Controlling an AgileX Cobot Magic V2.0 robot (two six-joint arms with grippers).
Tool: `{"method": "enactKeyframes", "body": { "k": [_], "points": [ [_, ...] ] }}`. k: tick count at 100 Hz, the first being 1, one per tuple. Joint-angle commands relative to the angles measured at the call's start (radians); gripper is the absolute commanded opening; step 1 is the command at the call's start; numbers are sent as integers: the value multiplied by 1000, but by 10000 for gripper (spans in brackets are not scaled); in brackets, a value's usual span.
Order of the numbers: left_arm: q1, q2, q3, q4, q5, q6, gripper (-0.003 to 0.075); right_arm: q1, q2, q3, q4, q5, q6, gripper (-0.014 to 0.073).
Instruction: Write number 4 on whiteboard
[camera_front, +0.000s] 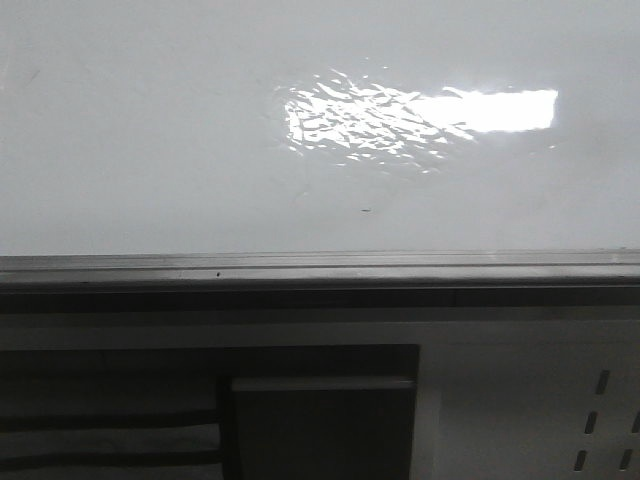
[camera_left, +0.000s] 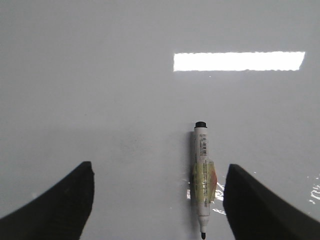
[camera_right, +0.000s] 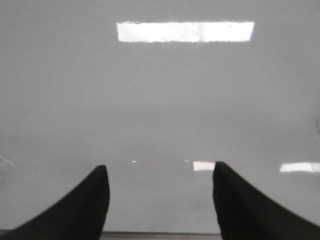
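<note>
The whiteboard (camera_front: 150, 140) fills the front view, glossy white-grey with a bright glare and a grey edge rail along its near side. No drawn number 4 shows on it; only a tiny dark speck. In the left wrist view a white marker (camera_left: 202, 175) with a yellowish tape wrap lies flat on the board (camera_left: 100, 100), uncapped tip toward the camera, just inside the right-hand finger. My left gripper (camera_left: 159, 192) is open around it, not touching. My right gripper (camera_right: 160, 192) is open and empty over bare board (camera_right: 160, 100). Neither gripper shows in the front view.
The grey metal edge rail (camera_front: 320, 268) runs along the board's near side; it also shows at the edge of the right wrist view (camera_right: 160, 235). Below it are a dark recess (camera_front: 320, 420) and a pale perforated panel (camera_front: 600, 420).
</note>
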Motion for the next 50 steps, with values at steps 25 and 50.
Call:
{"method": "enactKeyframes", "body": {
  "k": [25,50],
  "points": [
    [2,20,-35,-14,-84,-11,512,-5,20,-31,4,-92,-6,416],
    [-9,120,-35,-33,20,-2,512,-5,20,-31,8,-98,-6,416]
  ]
}}
